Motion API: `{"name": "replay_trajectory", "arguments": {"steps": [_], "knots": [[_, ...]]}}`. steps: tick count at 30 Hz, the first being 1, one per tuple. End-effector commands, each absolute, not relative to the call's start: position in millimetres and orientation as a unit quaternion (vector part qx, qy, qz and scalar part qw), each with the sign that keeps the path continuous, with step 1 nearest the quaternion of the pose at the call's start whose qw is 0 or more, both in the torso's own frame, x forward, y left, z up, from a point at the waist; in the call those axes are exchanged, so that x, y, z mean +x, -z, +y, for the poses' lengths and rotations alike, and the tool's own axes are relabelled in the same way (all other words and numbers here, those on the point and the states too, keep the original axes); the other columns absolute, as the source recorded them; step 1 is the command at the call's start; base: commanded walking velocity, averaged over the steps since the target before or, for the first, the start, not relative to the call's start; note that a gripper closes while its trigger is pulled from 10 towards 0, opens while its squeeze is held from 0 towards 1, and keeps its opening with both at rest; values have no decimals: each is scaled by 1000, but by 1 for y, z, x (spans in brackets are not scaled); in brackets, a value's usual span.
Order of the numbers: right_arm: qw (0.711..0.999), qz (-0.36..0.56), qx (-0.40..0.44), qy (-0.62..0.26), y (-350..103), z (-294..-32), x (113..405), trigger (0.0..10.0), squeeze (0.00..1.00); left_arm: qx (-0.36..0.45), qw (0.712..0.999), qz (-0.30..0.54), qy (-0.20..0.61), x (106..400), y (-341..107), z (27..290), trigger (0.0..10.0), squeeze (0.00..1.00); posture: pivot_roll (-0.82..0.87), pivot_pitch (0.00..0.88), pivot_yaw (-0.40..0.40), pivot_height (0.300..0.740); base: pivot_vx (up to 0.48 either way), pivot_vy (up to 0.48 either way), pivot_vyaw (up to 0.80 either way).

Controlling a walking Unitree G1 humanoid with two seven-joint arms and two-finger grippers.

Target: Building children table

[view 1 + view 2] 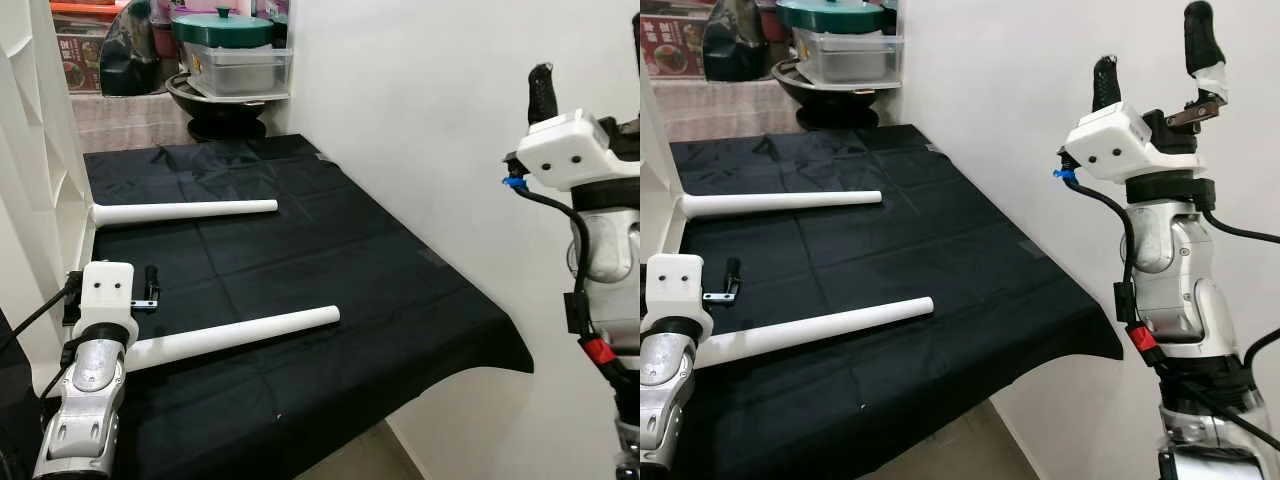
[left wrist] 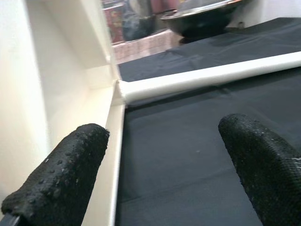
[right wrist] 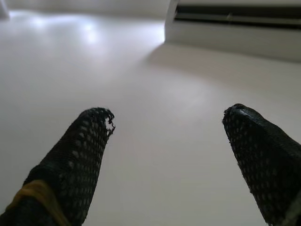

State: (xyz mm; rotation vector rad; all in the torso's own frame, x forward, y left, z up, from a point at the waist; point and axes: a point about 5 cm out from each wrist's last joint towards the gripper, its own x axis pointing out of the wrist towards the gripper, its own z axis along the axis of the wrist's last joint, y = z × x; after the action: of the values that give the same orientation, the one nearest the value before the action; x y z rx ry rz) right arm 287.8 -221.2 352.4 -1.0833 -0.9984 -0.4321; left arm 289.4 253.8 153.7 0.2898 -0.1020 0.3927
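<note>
The white children's table lies on its side, its top (image 1: pixel 38 150) standing upright at the left. Two white legs stick out of it over a black cloth: a far leg (image 1: pixel 185 211) and a near leg (image 1: pixel 240 335). My left gripper (image 2: pixel 162 134) hovers open low over the cloth between the two legs, close to the tabletop's underside (image 2: pixel 56 94), with nothing between its fingers (image 1: pixel 151 278). The far leg (image 2: pixel 211 75) crosses ahead of it. My right gripper (image 1: pixel 1152 45) is raised at the right, pointing up along the white wall, open and empty.
The black cloth (image 1: pixel 330 270) ends in a drooping corner at the front right, with bare floor (image 1: pixel 350 455) below. A white wall (image 1: pixel 430 120) runs along the right. At the back stand a green-lidded pot (image 1: pixel 225 28) and a dark bowl (image 1: pixel 225 105).
</note>
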Motion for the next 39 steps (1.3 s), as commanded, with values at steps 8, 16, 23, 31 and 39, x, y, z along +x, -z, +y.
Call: {"name": "replay_trajectory", "arguments": {"steps": [8,16,23,31,39], "knots": [[661,-524,-520,136,-372,-207,287,10000,0,171,963,-52,-202,282,-147,251,10000,0,87,0,-108,740,0,0,0],[663,-498,-557,47,-370,-191,308,10000,0,172,961,-57,-211,284,-148,251,10000,0,89,0,-116,740,0,0,0],[669,-495,-554,19,-378,-178,320,10000,0,172,960,-60,-214,284,-148,251,10000,0,93,0,-120,740,0,0,0],[667,-504,-548,28,-398,-165,330,10000,0,171,961,-59,-211,286,-147,249,10000,0,85,0,-113,740,0,0,0],[672,-519,-528,9,-411,-140,335,10000,0,167,962,-59,-207,288,-147,246,10000,0,90,0,-120,740,0,0,200]]}}
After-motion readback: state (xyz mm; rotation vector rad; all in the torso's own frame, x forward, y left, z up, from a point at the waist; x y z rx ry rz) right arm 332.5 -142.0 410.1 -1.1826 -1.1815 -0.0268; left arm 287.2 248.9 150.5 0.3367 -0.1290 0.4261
